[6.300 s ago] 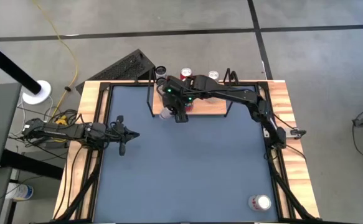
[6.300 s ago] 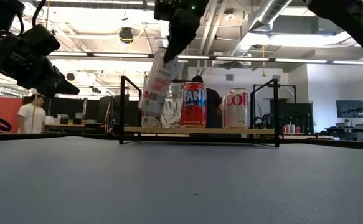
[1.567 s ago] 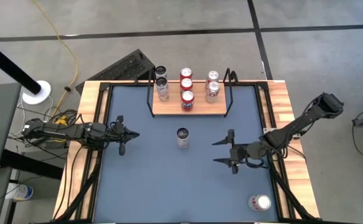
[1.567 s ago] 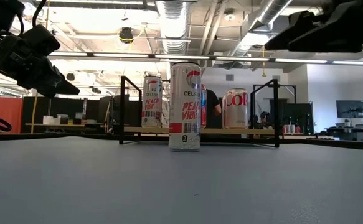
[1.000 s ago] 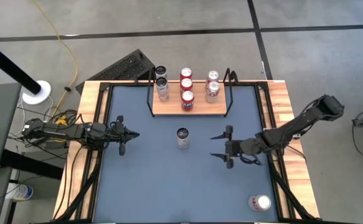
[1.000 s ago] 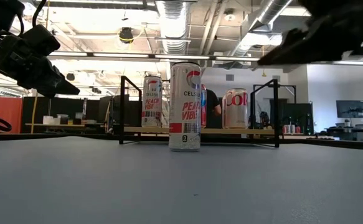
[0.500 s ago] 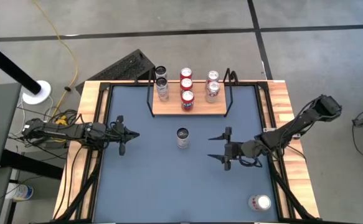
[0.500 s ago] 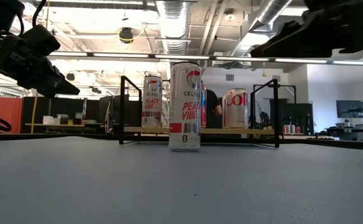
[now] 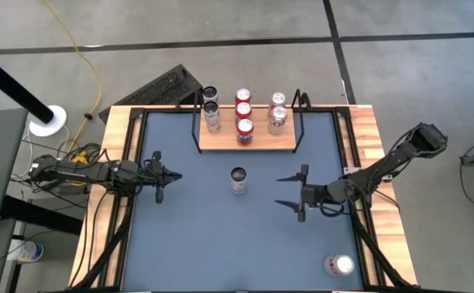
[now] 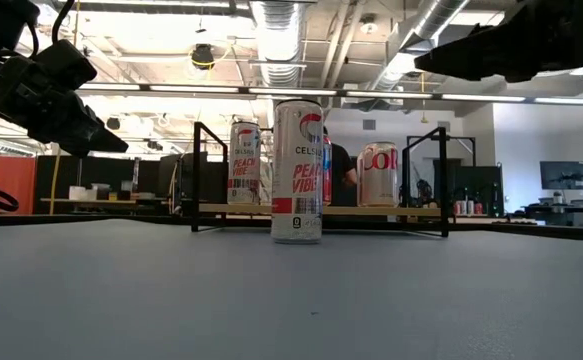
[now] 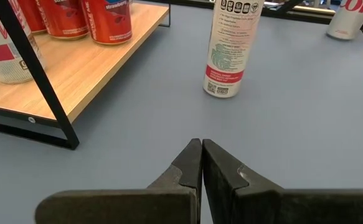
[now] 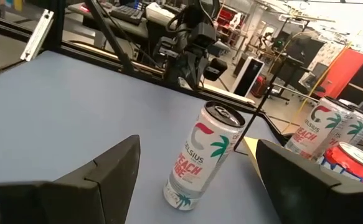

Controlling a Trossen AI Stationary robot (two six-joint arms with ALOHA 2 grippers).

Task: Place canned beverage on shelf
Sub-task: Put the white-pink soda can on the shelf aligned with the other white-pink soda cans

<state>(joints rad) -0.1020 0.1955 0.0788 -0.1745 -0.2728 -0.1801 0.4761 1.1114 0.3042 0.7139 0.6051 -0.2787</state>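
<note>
A tall white Celsius can (image 9: 238, 180) (image 10: 298, 172) stands upright on its base on the blue table top, in front of the shelf. The shelf (image 9: 261, 142) (image 10: 371, 209), a light-wood board on a black wire frame, carries several cans. My right gripper (image 9: 283, 192) (image 12: 198, 146) hovers open to the can's right. It points level at the can (image 12: 200, 155) and stays clear of it. My left gripper (image 9: 176, 174) (image 11: 201, 158) waits shut at the table's left side, and the can (image 11: 233, 50) shows beyond it.
Another can (image 9: 339, 265) stands at the table's near right corner. The shelf's black frame posts (image 10: 196, 175) rise behind the can. Red cans (image 11: 84, 18) stand on the shelf board near the left arm. Bare blue table lies between the can and the near edge.
My right gripper has tipped its fingers up from a downward slant to level. It has opened wider and moved away from the shelf, to the right of the can. The can has moved from the shelf to the table, and my left arm has kept still.
</note>
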